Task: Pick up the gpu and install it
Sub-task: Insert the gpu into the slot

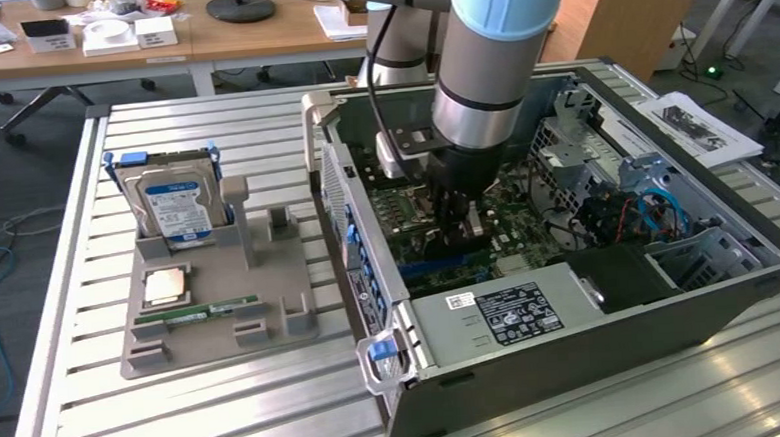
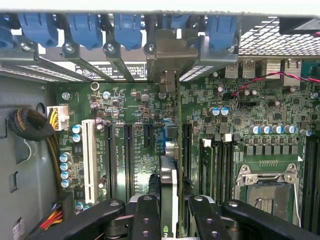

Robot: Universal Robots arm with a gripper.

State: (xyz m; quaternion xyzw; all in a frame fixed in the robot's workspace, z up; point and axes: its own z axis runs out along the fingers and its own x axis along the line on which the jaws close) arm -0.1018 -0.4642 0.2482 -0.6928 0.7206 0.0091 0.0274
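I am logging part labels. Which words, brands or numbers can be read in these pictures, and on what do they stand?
None reads clearly.
Hard drive label: blurred.
Black sticker on the power supply: too small.
White sticker behind the slot brackets: blurred.
Gpu in the gripper: nothing legible.

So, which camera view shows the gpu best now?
The wrist view: the gpu stands edge-on in the gripper, above the motherboard slots. In the exterior view the arm hides most of it.
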